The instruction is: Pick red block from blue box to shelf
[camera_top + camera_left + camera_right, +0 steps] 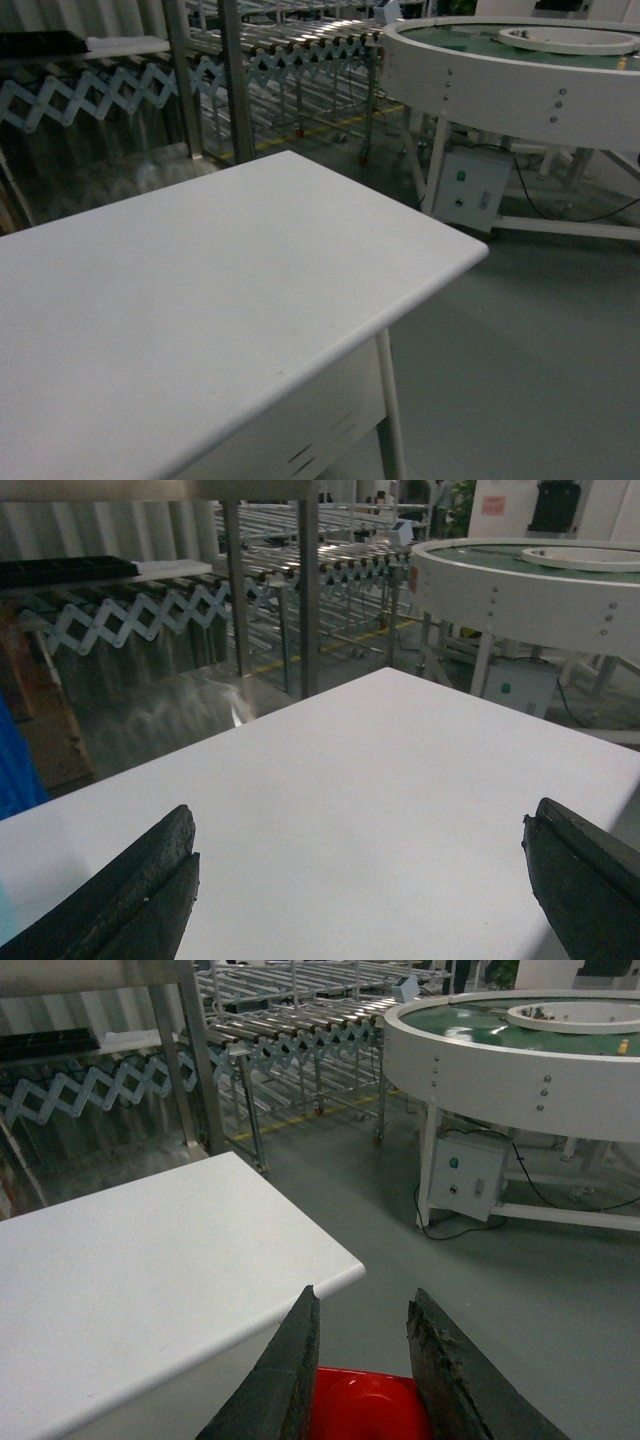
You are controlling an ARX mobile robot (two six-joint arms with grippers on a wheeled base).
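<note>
Step in hand: carrying. The red block [362, 1408] sits between the fingers of the right gripper [362, 1360], so I judge the pick done and the transfer to the shelf [232, 70] under way.
Right gripper: closed on the red block; in the right wrist view both dark fingers press its sides, held out past the near right corner of the white table [200, 300], over the grey floor [540, 330].
Left gripper [360, 880]: spread wide and empty, its two fingers at the near left and near right of its own view, hovering above the table top.
Red block: only its top shows, at the near edge of the right wrist view; the stud can be made out.
Blue box: not in any view; a strip of blue at the far left edge of the left wrist view is too cropped to name.
Shelf: shiny steel uprights beyond the far edge of the table, to the left; its levels are mostly out of frame.
Next move: likely to need the base or right arm to go forward and left, around the table.
In the way: the table lies between gripper and shelf.
Nearby: a roller conveyor [300, 50] on scissor supports behind the uprights; a round white turntable [510, 70] far right, with a control box [468, 190] beneath.
</note>
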